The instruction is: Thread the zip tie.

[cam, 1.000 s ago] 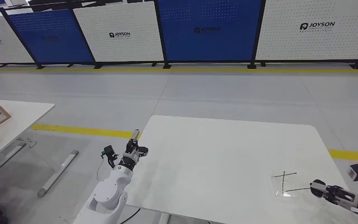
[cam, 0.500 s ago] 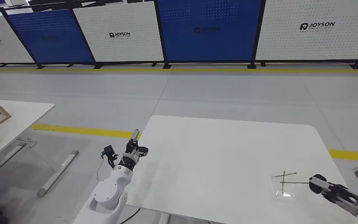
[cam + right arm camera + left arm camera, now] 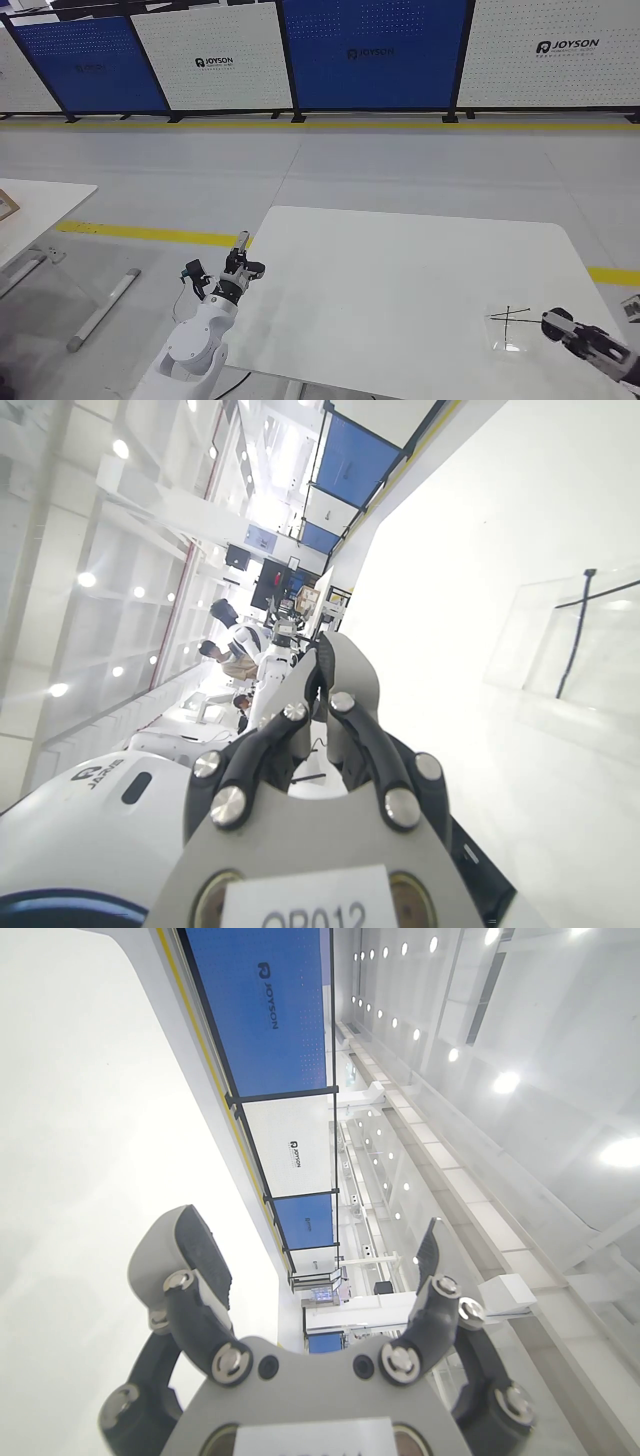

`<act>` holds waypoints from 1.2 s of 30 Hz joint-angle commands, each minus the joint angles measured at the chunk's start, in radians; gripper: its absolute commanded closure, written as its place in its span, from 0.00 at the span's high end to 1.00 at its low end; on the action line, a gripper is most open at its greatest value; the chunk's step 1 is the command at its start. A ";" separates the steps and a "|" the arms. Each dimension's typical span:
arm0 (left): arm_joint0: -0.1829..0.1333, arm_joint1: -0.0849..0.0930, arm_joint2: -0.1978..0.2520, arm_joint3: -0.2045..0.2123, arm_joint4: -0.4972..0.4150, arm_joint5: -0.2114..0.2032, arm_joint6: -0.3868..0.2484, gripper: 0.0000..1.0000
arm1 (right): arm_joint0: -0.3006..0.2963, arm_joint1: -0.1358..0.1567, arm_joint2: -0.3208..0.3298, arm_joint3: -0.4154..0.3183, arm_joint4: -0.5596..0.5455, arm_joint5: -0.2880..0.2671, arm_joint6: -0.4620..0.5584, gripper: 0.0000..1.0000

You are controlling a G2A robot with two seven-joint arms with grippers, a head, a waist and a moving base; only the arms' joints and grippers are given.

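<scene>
The work surface was a white table [image 3: 400, 290] on a grey floor marked with a yellow line [image 3: 150, 233]. Blue and white perforated panels [image 3: 370, 50] stood along the far side of the room.

**Task items.** Two black zip ties lay crossed near the table's right near corner.
- The first zip tie [image 3: 575, 640] lay across a clear sheet [image 3: 540, 650] that rested flat on the table. Its small square head was at one end.
- The second zip tie [image 3: 600, 595] crossed over the first close to that head.
- In the top view the crossed pair [image 3: 510, 318] lay at the far edge of the clear sheet [image 3: 512, 342].

**Right arm.** The right gripper [image 3: 547, 320] was positioned high over the table, just beside the right side of the sheet. In the right wrist view its fingertips [image 3: 320, 650] were pressed together, and nothing could be seen between them. In the top view one zip tie ran toward this gripper. Contact between the two could not be determined.

**Left arm.** The left gripper [image 3: 240, 250] was at the table's left edge, well apart from the zip ties. In the left wrist view the left gripper [image 3: 312, 1228] had its jaws spread wide and held nothing. One black ribbed pad [image 3: 205, 1248] faced the white tabletop [image 3: 75, 1103].
</scene>
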 commanded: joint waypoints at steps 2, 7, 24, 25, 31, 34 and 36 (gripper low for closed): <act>0.000 0.000 0.000 0.000 0.000 0.000 0.000 1.00 | -0.026 -0.013 -0.039 -0.014 0.038 -0.036 -0.077 0.00; 0.000 0.000 0.000 0.000 0.000 0.000 0.000 1.00 | -0.055 -0.033 -0.093 -0.054 0.057 -0.060 -0.203 0.00; 0.000 0.000 0.000 0.000 0.000 0.000 0.000 1.00 | -0.091 -0.055 -0.101 -0.105 0.034 -0.060 -0.316 0.00; 0.000 0.000 0.000 0.000 0.000 0.000 0.000 1.00 | -0.090 -0.055 -0.102 -0.105 0.033 -0.058 -0.320 0.00; 0.000 0.000 0.000 0.000 0.000 0.000 0.000 1.00 | -0.097 -0.073 -0.165 -0.184 -0.152 -0.060 -0.475 0.00; 0.000 0.000 0.000 0.000 0.000 0.000 0.000 1.00 | -0.098 -0.084 -0.202 -0.199 -0.197 -0.060 -0.561 0.00; 0.000 0.000 0.000 0.000 0.000 0.000 0.000 1.00 | -0.098 -0.084 -0.202 -0.199 -0.197 -0.060 -0.561 0.00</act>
